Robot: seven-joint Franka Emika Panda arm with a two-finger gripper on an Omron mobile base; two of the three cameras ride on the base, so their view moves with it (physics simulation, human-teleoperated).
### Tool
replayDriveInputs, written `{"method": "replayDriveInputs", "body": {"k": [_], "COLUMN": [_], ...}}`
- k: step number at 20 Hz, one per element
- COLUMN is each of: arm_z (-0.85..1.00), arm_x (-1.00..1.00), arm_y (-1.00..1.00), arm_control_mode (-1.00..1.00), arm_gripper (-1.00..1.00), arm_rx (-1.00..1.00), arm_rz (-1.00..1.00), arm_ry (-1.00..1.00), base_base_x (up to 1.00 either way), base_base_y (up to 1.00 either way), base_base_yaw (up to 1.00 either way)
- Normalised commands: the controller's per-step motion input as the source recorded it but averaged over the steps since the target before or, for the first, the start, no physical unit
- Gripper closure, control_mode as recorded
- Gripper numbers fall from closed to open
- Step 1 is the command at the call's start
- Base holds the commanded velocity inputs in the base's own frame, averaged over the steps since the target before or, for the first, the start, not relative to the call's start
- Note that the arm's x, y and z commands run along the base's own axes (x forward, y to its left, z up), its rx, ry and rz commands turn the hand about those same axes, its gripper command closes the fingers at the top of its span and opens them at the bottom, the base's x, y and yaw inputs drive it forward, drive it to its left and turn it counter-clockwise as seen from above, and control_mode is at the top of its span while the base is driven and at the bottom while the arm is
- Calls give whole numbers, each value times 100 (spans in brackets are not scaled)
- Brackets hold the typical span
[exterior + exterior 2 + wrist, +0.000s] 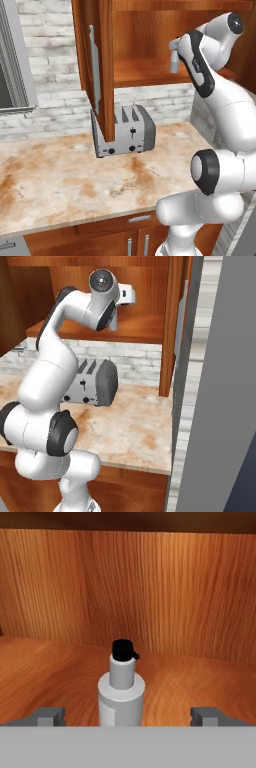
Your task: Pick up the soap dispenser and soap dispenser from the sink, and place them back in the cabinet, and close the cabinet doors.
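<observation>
Now soap dispenser (121, 694) between spread gripper (128, 716) fingers — apparently untouched.

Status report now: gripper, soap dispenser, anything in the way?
Gripper open, inside cabinet. White soap dispenser upright on shelf between fingertips, not gripped. Cabinet door open. Nothing in the way.

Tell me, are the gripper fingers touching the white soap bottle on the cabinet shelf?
Apart. In the hand view, the soap bottle stands upright on the shelf with clear wood showing between it and each finger of the open gripper.
</observation>
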Motion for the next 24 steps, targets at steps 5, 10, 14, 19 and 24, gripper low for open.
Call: {"method": "replayDriveInputs", "body": {"k": [5,10,14,19,24], "arm_z": [2,0,0,0,0], "arm_x": [-71,-77,-81,-85,-81], "arm_y": [6,16,2,0,0], "arm_control_mode": [-100,-100,-100,-100,-100], "arm_gripper": [-100,-100,-100,-100,-100], "arm_rx": [0,0,0,-3,-2], "arm_rz": [0,0,-3,-3,-10], "arm_ry": [1,4,6,9,9], "base_base_x": [0,0,0,0,0], "base_base_y": [0,0,0,0,0], "base_base_yaw": [0,0,0,0,0]}}
